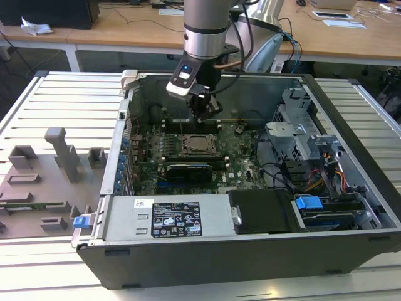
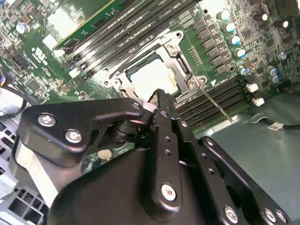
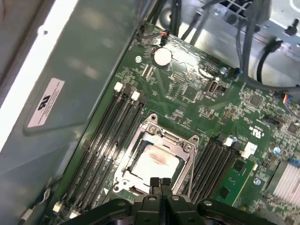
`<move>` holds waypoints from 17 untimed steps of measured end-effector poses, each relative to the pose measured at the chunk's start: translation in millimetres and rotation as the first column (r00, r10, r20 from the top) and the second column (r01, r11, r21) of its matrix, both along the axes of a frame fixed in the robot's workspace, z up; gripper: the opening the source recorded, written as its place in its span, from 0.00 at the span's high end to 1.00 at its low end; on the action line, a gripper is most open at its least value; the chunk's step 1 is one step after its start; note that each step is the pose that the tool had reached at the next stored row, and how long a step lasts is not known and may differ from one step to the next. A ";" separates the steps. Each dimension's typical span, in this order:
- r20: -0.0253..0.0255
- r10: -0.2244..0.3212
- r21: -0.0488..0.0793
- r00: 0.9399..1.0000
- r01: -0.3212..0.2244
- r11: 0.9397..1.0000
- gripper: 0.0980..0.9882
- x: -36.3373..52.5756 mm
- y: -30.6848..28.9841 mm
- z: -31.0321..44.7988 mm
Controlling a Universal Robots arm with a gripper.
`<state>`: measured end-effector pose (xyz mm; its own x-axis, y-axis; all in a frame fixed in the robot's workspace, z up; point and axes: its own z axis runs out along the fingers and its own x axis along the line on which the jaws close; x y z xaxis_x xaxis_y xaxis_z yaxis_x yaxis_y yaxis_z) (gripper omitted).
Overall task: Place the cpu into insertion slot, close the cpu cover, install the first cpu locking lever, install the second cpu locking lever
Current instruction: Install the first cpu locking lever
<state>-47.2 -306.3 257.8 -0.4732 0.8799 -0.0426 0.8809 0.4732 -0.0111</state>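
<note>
The cpu (image 3: 157, 161) lies flat in the insertion slot (image 3: 123, 177) on the green motherboard (image 3: 187, 93), silvery top up. It is square, so it has no long axis, and its edges run in line with the memory slots (image 3: 108, 136) on either side. The cpu cover (image 3: 176, 137) lies down over it, framing its top, and a thin locking lever (image 2: 216, 102) juts aslant from one corner across neighbouring memory slots. The gripper (image 3: 160, 180) hangs just above the slot's edge, its fingers (image 3: 154, 183) pressed together on nothing.
</note>
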 end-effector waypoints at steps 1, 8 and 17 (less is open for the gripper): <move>0.000 0.010 0.000 1.000 -0.010 1.000 0.99 0.0 0.0 0.0; 0.000 0.115 0.000 0.993 -0.115 0.993 0.99 0.0 0.0 0.0; 0.000 0.215 0.000 0.977 -0.215 0.977 0.99 0.0 0.0 0.0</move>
<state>-47.2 -306.3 257.8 -0.6509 0.7579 -0.0426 0.7589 0.6511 -0.0111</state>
